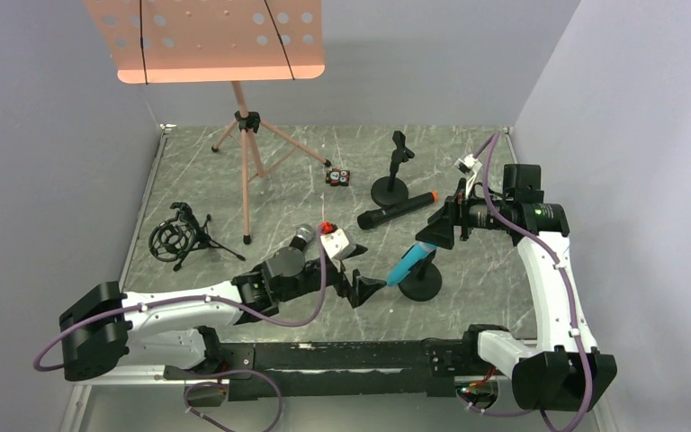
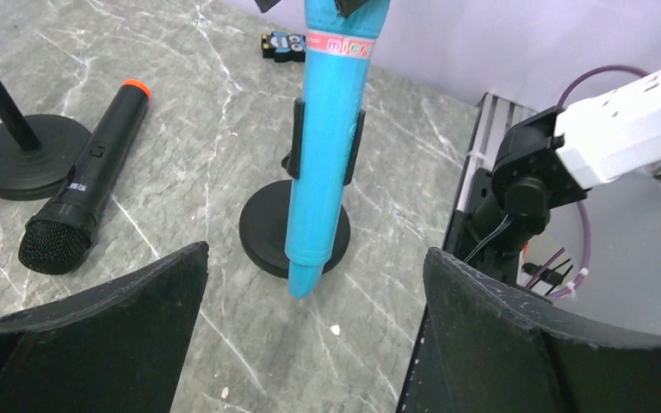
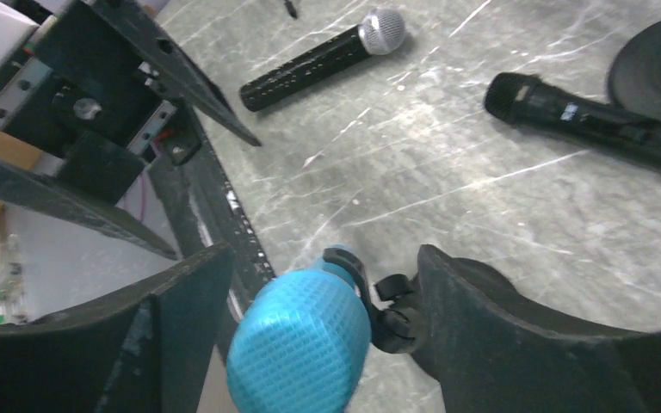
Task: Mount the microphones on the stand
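All-blue, mesh-headed microphone point(image 2: 327, 163) sits tilted in the black stand point(image 2: 262, 231).

A bright blue microphone point(image 1: 411, 263) leans in the clip of a round-based stand point(image 1: 421, 288) on the grey marbled counter point(image 1: 481, 270). The right gripper point(image 1: 435, 234) is at its head and the left gripper point(image 1: 371, 290), jaws apart, is just beside its lower end. Behind, a black microphone with an orange end point(image 1: 396, 210) lies next to a second stand point(image 1: 390, 189). A silver-headed microphone point(image 1: 301, 237) lies partly hidden behind the left arm, and a peach music stand point(image 1: 205, 40) rises at the back.
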Available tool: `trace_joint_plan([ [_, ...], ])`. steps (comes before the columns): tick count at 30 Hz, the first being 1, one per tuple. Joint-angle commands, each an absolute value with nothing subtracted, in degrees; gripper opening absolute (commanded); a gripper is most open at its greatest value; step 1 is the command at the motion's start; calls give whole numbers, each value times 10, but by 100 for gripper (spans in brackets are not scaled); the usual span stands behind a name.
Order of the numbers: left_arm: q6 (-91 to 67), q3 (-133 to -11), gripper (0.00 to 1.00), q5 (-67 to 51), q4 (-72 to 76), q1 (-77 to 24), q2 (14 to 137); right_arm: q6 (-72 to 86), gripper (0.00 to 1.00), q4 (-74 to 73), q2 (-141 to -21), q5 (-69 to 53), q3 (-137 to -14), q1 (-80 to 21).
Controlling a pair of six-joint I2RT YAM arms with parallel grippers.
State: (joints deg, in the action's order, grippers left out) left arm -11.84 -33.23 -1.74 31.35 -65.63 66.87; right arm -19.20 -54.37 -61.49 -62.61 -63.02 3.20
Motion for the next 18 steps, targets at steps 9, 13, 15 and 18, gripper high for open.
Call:
trace_joint_plan([
  [9,-165,-295,99,-2,345,-657,597,-231,100,-517,-601,-581,-688,70],
  [13,-188,-277,99,28,356,-656,591,-236,100,-496,-595,-583,-710,92],
  [15,-183,-281,99,16,345,-655,594,-232,100,-482,-595,-593,-716,108],
  [18,-165,-296,99,-9,317,-655,604,-223,100,-456,-592,-636,-710,133],
])
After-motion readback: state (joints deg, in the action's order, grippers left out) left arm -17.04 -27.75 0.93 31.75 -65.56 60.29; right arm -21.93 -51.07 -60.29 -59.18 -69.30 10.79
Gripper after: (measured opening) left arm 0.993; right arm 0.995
